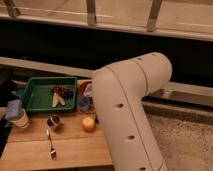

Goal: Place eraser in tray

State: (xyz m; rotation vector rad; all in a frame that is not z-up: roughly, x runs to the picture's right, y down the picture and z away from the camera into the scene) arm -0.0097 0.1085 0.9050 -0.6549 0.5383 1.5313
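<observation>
The green tray [39,97] sits at the back left of the wooden table [75,145]. It holds a dark bunch of small round pieces [62,91] and a tan strip [56,100]. I cannot see the eraser; it is hidden or out of view. My gripper is not in view. My thick white arm [132,110] fills the middle and right foreground and covers the table's right part.
An orange fruit [88,123] lies in front of a blue cup [84,104] and a reddish bowl [84,88]. A small metal cup [54,122], a fork [50,144] and a white cup with a blue top [17,115] stand at the left. A dark shape [5,90] is at the left edge.
</observation>
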